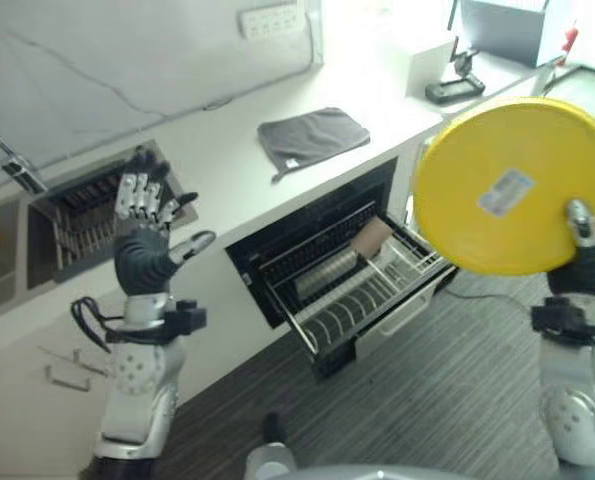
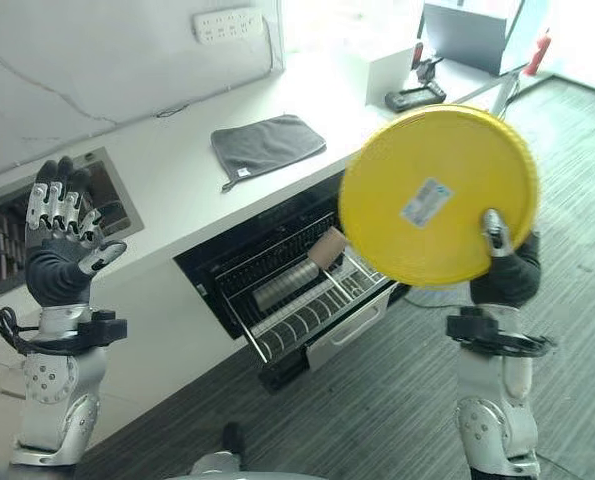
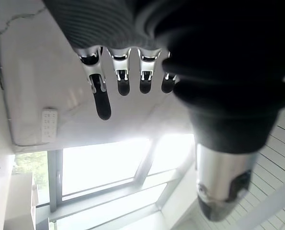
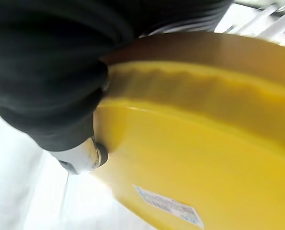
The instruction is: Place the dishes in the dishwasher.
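My right hand (image 2: 504, 268) pinches the yellow plate (image 2: 432, 195) at its rim, high above the dishwasher rack (image 2: 307, 300); it may slip. Left hand (image 2: 62, 240) open, empty.

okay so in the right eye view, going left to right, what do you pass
Left hand → grey cloth → open dishwasher rack → yellow plate held by right hand.

Nothing readable — the white label (image 2: 424, 203) on the yellow plate (image 2: 417, 170) shows no legible print.

Silver-grey arms, dk ribbed wrist covers, silver fingers (image 1: 142, 195) w/ dk tips.
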### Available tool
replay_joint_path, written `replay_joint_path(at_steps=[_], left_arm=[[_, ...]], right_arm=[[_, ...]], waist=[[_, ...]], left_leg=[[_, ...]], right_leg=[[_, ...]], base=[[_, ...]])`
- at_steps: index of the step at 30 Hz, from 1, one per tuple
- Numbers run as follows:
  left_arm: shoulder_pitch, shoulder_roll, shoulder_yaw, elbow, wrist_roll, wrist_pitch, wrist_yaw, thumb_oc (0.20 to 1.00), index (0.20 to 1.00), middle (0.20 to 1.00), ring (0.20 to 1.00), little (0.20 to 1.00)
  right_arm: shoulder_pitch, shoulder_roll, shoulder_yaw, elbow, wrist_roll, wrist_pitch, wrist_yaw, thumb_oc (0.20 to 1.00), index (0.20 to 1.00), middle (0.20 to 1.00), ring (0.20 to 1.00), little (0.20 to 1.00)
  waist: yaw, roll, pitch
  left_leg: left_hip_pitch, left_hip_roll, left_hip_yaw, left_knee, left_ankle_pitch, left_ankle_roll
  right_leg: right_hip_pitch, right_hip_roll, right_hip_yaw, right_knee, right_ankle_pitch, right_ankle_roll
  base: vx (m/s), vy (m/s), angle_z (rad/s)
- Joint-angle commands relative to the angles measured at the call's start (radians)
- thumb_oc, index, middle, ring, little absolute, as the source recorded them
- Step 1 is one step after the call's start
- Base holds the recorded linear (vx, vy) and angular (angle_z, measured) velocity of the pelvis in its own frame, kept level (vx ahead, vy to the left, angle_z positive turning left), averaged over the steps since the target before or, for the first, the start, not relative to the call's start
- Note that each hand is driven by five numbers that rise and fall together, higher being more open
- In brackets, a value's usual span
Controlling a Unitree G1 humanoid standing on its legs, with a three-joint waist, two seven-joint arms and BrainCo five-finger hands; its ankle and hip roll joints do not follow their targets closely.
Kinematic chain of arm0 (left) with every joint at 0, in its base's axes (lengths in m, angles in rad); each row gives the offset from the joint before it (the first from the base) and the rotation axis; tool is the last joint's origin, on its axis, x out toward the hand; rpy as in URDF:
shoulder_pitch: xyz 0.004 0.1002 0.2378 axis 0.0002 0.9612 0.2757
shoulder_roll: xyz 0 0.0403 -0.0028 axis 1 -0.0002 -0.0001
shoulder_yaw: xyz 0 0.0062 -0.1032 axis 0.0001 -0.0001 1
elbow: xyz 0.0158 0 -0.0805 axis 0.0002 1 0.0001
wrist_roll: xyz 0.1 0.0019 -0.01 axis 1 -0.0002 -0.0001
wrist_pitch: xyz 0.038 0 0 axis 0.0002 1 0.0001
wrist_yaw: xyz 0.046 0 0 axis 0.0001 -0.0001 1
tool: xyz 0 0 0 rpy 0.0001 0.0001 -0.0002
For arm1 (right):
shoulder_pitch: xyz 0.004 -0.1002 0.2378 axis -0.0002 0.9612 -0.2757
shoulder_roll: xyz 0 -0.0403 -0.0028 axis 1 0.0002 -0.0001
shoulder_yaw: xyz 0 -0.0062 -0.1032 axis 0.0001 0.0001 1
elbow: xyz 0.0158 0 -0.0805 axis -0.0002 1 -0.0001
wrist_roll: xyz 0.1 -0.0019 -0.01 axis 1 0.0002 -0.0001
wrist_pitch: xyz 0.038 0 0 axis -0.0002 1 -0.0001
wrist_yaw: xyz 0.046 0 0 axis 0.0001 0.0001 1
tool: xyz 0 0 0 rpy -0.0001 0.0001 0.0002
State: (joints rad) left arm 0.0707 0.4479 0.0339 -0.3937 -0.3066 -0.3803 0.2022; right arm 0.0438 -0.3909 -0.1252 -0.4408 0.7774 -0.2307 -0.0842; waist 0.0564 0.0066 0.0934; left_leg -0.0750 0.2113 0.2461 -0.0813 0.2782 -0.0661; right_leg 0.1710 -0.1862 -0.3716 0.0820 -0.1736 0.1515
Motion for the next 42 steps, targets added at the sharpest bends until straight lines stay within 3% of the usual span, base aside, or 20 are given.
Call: replay_joint_path(at_steps=[1, 4, 6, 7, 9, 11, 12, 13, 14, 15, 16, 20, 23, 26, 31, 36, 38, 39, 40, 42], left_arm=[[-0.111, 0.07, 0.048, -0.053, 0.124, -0.065, 0.047, 1.0, 1.0, 1.0, 1.0, 1.0], [-0.129, 0.082, 0.045, -0.048, 0.151, -0.059, 0.04, 1.0, 1.0, 1.0, 1.0, 1.0], [-0.145, 0.088, 0.046, -0.043, 0.086, -0.036, -0.006, 1.0, 1.0, 1.0, 1.0, 1.0], [-0.157, 0.076, 0.038, -0.027, 0.04, -0.036, -0.061, 1.0, 1.0, 1.0, 1.0, 1.0], [-0.18, 0.059, 0.01, -0.002, 0.096, -0.072, -0.083, 1.0, 1.0, 1.0, 1.0, 1.0], [-0.205, 0.064, -0.003, 0.003, 0.13, -0.074, -0.067, 1.0, 1.0, 1.0, 1.0, 1.0], [-0.215, 0.068, -0.003, 0.005, 0.131, -0.068, -0.062, 1.0, 1.0, 1.0, 1.0, 1.0], [-0.237, 0.081, -0.003, 0.009, 0.132, -0.054, -0.044, 1.0, 1.0, 1.0, 1.0, 1.0], [-0.244, 0.091, 0.001, 0.011, 0.133, -0.048, -0.025, 1.0, 1.0, 1.0, 1.0, 1.0], [-0.242, 0.099, 0.008, 0.012, 0.135, -0.049, -0.009, 1.0, 1.0, 1.0, 1.0, 1.0], [-0.226, 0.117, 0.026, 0.015, 0.144, -0.062, 0.032, 1.0, 1.0, 1.0, 1.0, 1.0], [-0.178, 0.101, 0.047, -0.004, 0.168, -0.063, 0.041, 1.0, 1.0, 1.0, 1.0, 1.0], [-0.105, 0.068, 0.046, -0.026, 0.168, -0.05, 0.075, 1.0, 1.0, 1.0, 1.0, 1.0], [-0.078, 0.07, 0.056, -0.027, 0.161, -0.059, 0.081, 1.0, 1.0, 1.0, 1.0, 1.0], [-0.053, 0.095, 0.088, -0.018, 0.197, -0.032, 0.118, 1.0, 1.0, 1.0, 1.0, 1.0], [-0.017, 0.09, 0.138, 0.006, 0.129, -0.044, 0.119, 1.0, 1.0, 1.0, 1.0, 1.0], [0.037, 0.073, 0.171, 0.014, 0.05, -0.048, 0.037, 1.0, 1.0, 1.0, 1.0, 1.0], [0.075, 0.062, 0.168, 0.011, -0.077, -0.055, -0.104, 1.0, 1.0, 1.0, 1.0, 1.0], [0.146, 0.041, 0.171, 0.023, -0.027, -0.044, -0.17, 1.0, 1.0, 1.0, 1.0, 1.0], [0.193, 0.053, 0.17, 0.047, -0.011, -0.039, -0.182, 1.0, 1.0, 1.0, 1.0, 1.0]], right_arm=[[-0.132, -0.013, -0.058, -0.046, -0.051, -0.053, -0.016, 0.2, 0.2, 0.2, 0.2, 0.2], [-0.139, -0.032, -0.07, -0.046, -0.084, -0.069, -0.04, 0.2, 0.2, 0.2, 0.2, 0.2], [-0.134, -0.03, -0.083, -0.049, -0.085, -0.091, -0.05, 0.2, 0.2, 0.2, 0.2, 0.2], [-0.121, -0.012, -0.087, -0.057, -0.098, -0.119, -0.051, 0.2, 0.2, 0.2, 0.2, 0.2], [-0.102, 0.013, -0.09, -0.059, -0.134, -0.142, -0.044, 0.2, 0.2, 0.2, 0.2, 0.2], [-0.095, 0.031, -0.088, -0.036, -0.161, -0.155, 0.0, 0.2, 0.2, 0.2, 0.2, 0.2], [-0.094, 0.034, -0.087, -0.03, -0.174, -0.157, 0.01, 0.2, 0.2, 0.2, 0.2, 0.2], [-0.099, 0.031, -0.082, -0.019, -0.189, -0.168, 0.008, 0.2, 0.2, 0.2, 0.2, 0.2], [-0.112, 0.028, -0.075, -0.01, -0.184, -0.173, 0.009, 0.2, 0.2, 0.2, 0.2, 0.2], [-0.124, 0.032, -0.069, -0.003, -0.188, -0.176, 0.01, 0.2, 0.2, 0.2, 0.2, 0.2], [-0.129, 0.043, -0.06, -0.003, -0.211, -0.186, 0.014, 0.2, 0.2, 0.2, 0.2, 0.2], [-0.098, 0.035, -0.065, -0.03, -0.224, -0.146, 0.011, 0.2, 0.2, 0.2, 0.2, 0.2], [-0.109, -0.027, -0.07, -0.036, -0.231, -0.112, -0.008, 0.2, 0.2, 0.2, 0.2, 0.2], [-0.103, -0.065, -0.091, -0.049, -0.255, -0.123, -0.032, 0.2, 0.2, 0.2, 0.2, 0.2], [-0.109, -0.108, -0.095, -0.056, -0.422, -0.115, -0.08, 0.2, 0.2, 0.2, 0.2, 0.2], [-0.071, -0.128, -0.127, -0.058, -0.549, -0.15, -0.091, 0.2, 0.2, 0.2, 0.2, 0.2], [-0.025, -0.165, -0.17, -0.074, -0.741, -0.183, -0.13, 0.2, 0.2, 0.2, 0.2, 0.2], [0.003, -0.181, -0.202, -0.074, -0.753, -0.178, -0.133, 0.2, 0.2, 0.2, 0.2, 0.2], [0.048, -0.182, -0.235, -0.065, -0.795, -0.205, -0.119, 0.2, 0.2, 0.2, 0.2, 0.2], [0.081, -0.196, -0.253, -0.075, -0.838, -0.228, -0.119, 0.2, 0.2, 0.2, 0.2, 0.2]], waist=[[-0.002, -0.011, 0.02], [0.021, -0.022, 0.02], [0.035, -0.037, 0.022], [0.037, -0.059, 0.032], [0.008, -0.063, 0.044], [-0.024, -0.06, 0.051], [-0.027, -0.06, 0.052], [-0.033, -0.065, 0.052], [-0.036, -0.072, 0.056], [-0.037, -0.075, 0.06], [-0.05, -0.073, 0.071], [-0.051, -0.074, 0.054], [-0.051, -0.059, 0.021], [-0.056, -0.043, 0.014], [-0.058, -0.022, 0.0], [-0.05, -0.027, -0.004], [-0.036, -0.039, -0.003], [-0.027, -0.047, 0.001], [-0.014, -0.053, 0.009], [-0.01, -0.056, 0.014]], left_leg=[[0.087, 0.068, -0.006, -0.006, -0.199, -0.09], [0.098, 0.025, -0.023, -0.006, -0.225, -0.079], [0.101, -0.007, -0.044, -0.006, -0.243, -0.061], [0.102, -0.044, -0.074, 0.002, -0.265, -0.027], [0.108, -0.079, -0.141, 0.001, -0.278, 0.021], [0.118, -0.082, -0.17, -0.006, -0.287, 0.031], [0.118, -0.078, -0.176, -0.006, -0.289, 0.026], [0.118, -0.065, -0.18, -0.005, -0.297, 0.01], [0.124, -0.052, -0.171, -0.005, -0.306, -0.006], [0.132, -0.035, -0.159, -0.006, -0.31, -0.017], [0.143, -0.003, -0.164, -0.006, -0.309, -0.02], [0.149, 0.041, -0.165, -0.006, -0.309, -0.034], [0.151, 0.101, -0.086, -0.006, -0.272, -0.07], [0.144, 0.11, -0.054, -0.006, -0.262, -0.081], [0.158, 0.094, -0.079, -0.006, -0.282, -0.086], [0.169, 0.069, -0.099, -0.006, -0.302, -0.082], [0.171, 0.059, -0.107, -0.006, -0.314, -0.08], [0.166, 0.058, -0.111, -0.006, -0.315, -0.079], [0.159, 0.058, -0.116, -0.006, -0.317, -0.08], [0.155, 0.06, -0.115, -0.006, -0.315, -0.079]], right_leg=[[0.02, -0.058, -0.02, -0.169, 0.141, 0.028], [0.056, -0.11, -0.055, -0.169, 0.167, 0.049], [0.076, -0.131, -0.069, -0.147, 0.169, 0.047], [0.049, -0.162, -0.046, 0.003, 0.182, 0.043], [-0.07, -0.154, 0.079, 0.214, 0.21, 0.026], [-0.142, -0.109, 0.163, 0.205, 0.191, -0.001], [-0.143, -0.103, 0.171, 0.166, 0.185, -0.005], [-0.135, -0.107, 0.183, -0.003, 0.2, 0.001], [-0.138, -0.116, 0.175, -0.111, 0.26, 0.017], [-0.14, -0.119, 0.164, -0.166, 0.307, 0.028], [-0.175, -0.113, 0.222, -0.158, 0.324, 0.028], [-0.154, -0.085, 0.211, -0.169, 0.27, 0.036], [-0.121, -0.053, 0.17, -0.169, 0.208, 0.028], [-0.105, -0.053, 0.128, -0.169, 0.195, 0.024], [-0.09, -0.073, 0.121, -0.169, 0.191, 0.04], [-0.078, -0.103, 0.111, -0.169, 0.208, 0.05], [-0.073, -0.119, 0.094, -0.169, 0.219, 0.055], [-0.073, -0.125, 0.084, -0.169, 0.225, 0.057], [-0.074, -0.128, 0.076, -0.169, 0.23, 0.058], [-0.074, -0.128, 0.071, -0.169, 0.231, 0.061]], base=[[0.1, 0.419, 0.0], [0.09, 0.354, 0.09], [0.14, 0.308, 0.34], [0.18, 0.297, 0.43], [0.17, 0.189, 0.57], [0.18, -0.05, 0.9], [0.23, -0.3, 0.52], [0.22, -0.425, 0.22], [0.23, -0.49, 0.13], [0.21, -0.632, 0.02], [0.2, -0.545, 0.05], [0.23, -0.42, 0.5], [0.2, -0.241, 0.75], [0.04, -0.064, 0.35], [0.06, 0.073, 0.09], [0.07, 0.088, 0.08], [0.04, 0.073, 0.18], [-0.02, 0.011, 0.29], [-0.05, -0.021, 0.25], [-0.05, -0.01, 0.2]])
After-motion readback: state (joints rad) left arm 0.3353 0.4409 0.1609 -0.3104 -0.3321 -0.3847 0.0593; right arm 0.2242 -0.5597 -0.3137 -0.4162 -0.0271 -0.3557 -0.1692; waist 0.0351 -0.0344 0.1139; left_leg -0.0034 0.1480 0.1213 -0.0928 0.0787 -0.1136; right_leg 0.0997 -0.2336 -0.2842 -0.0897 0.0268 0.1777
